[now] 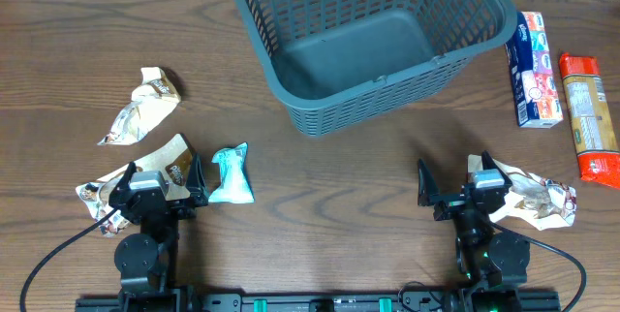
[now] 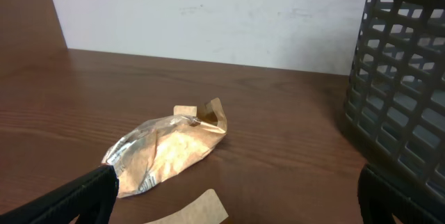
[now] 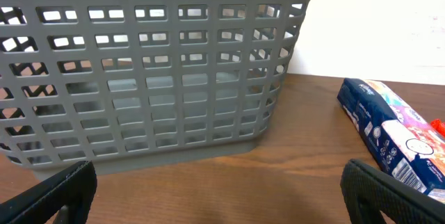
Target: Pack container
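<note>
The container (image 1: 387, 99), a large dark grey lattice basket, stands empty at the back centre of the table. It fills the right wrist view (image 3: 153, 78) and shows at the right edge of the left wrist view (image 2: 403, 85). My left gripper (image 1: 160, 178) is open near the front left, over a tan packet (image 1: 172, 157). Its jaws (image 2: 233, 196) stand wide, with a crumpled gold packet (image 2: 163, 154) ahead of them. My right gripper (image 1: 455, 181) is open at the front right, with nothing between its fingers (image 3: 215, 189).
A teal packet (image 1: 232, 174) lies just right of the left gripper. A gold and white packet (image 1: 140, 109) lies further back. A crumpled packet (image 1: 538, 201) sits beside the right arm. A blue box (image 1: 533, 70) (image 3: 393, 133) and a red packet (image 1: 589, 118) lie at the right.
</note>
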Controlling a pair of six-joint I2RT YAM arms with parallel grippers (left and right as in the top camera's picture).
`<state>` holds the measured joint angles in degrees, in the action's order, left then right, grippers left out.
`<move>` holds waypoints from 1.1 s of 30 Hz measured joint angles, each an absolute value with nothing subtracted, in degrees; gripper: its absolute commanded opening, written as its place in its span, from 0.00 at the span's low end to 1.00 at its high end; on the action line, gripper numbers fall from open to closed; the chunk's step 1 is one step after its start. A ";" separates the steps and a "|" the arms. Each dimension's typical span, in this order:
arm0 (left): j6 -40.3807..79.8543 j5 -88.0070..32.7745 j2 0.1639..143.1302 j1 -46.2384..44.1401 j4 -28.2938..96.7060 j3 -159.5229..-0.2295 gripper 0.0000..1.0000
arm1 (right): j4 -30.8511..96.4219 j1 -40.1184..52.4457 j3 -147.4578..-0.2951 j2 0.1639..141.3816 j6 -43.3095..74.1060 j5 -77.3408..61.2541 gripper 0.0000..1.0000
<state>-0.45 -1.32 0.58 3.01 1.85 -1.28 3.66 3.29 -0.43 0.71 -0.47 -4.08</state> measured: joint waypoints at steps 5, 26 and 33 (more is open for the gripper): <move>-0.45 -1.32 0.58 3.01 1.87 -1.28 0.99 | 3.64 3.29 -0.43 0.71 -0.47 -4.08 0.99; 3.95 -9.58 0.58 3.01 1.76 -1.56 0.98 | -3.86 3.29 -0.45 0.71 3.31 -4.40 0.99; 4.43 -22.61 0.75 3.01 12.71 -8.38 0.99 | 0.23 2.85 -10.24 0.78 3.84 -1.45 0.99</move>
<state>4.43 -22.61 0.75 3.01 12.71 -8.38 0.23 2.85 -10.24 0.78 3.84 -1.45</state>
